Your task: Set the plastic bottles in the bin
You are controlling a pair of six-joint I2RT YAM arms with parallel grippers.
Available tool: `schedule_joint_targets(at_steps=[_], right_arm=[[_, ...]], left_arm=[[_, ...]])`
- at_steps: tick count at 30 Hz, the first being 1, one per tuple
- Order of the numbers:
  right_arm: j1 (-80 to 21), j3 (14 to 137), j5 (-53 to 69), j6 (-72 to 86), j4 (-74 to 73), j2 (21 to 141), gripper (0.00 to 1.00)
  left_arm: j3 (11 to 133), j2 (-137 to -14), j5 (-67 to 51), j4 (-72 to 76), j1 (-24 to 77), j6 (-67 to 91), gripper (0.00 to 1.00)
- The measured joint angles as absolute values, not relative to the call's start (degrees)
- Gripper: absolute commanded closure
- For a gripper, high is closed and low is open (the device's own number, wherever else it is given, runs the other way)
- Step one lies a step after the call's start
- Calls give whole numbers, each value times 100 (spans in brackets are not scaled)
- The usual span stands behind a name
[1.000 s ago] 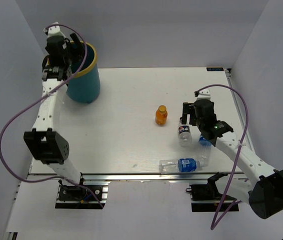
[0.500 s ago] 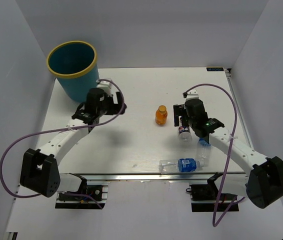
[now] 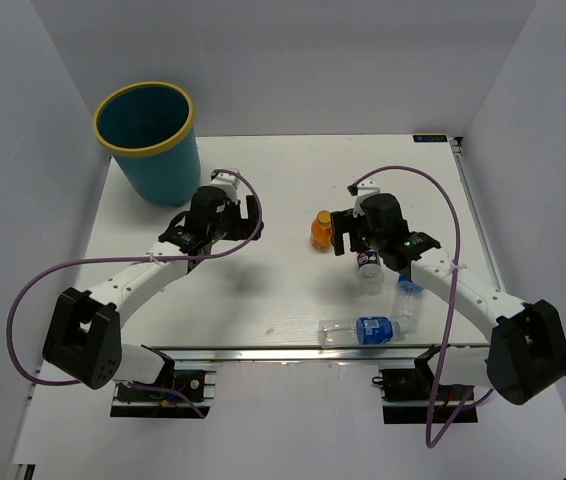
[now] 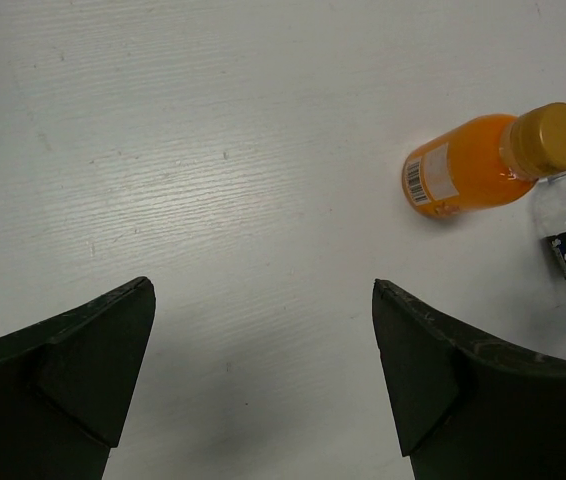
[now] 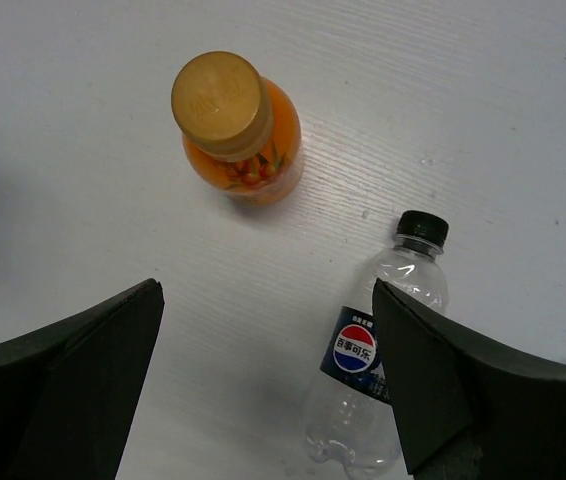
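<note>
Top external view, nearest edge first: the nearest blue-labelled bottle (image 3: 360,330) is lying on its side on the counter (image 3: 263,290). The second blue-labelled bottle (image 3: 406,300) is lying just beyond it, and the third blue-labelled bottle (image 3: 368,266) is partly under your right arm. Farther on, the orange bottle (image 3: 322,230) is standing upright. Your right end effector (image 3: 339,232) is hovering just beside it, fingers spread and gripping nothing. In the right wrist view that bottle is sitting ahead, a little left of the gap, its long axis pointing up at the camera. Your left end effector (image 3: 248,218), likewise spread and empty, is hanging well apart on the bottle's other side, so the right arm is looking nearer. The bin (image 3: 146,140) is standing at the far left corner.
</note>
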State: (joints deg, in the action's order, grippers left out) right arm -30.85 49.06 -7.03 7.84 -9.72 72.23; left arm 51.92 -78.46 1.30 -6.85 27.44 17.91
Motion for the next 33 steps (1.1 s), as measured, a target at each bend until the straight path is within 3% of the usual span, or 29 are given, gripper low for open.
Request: schedule_joint_targets(at_steps=[15, 24, 30, 33], right_arm=[[-3122, 5352, -235, 733, 349, 8556, 11], [-3131, 5540, -526, 764, 1120, 9450, 26], [-3131, 5540, -663, 829, 1531, 9537, 28], [-3131, 5540, -733, 845, 1627, 9673, 46]], left_arm=[[4897, -7548, 270, -690, 2744, 1800, 2], [4810, -7360, 366, -696, 2744, 1791, 2], [4810, -7341, 399, -698, 2744, 1737, 2], [4805, -7341, 318, -696, 2744, 1715, 2]])
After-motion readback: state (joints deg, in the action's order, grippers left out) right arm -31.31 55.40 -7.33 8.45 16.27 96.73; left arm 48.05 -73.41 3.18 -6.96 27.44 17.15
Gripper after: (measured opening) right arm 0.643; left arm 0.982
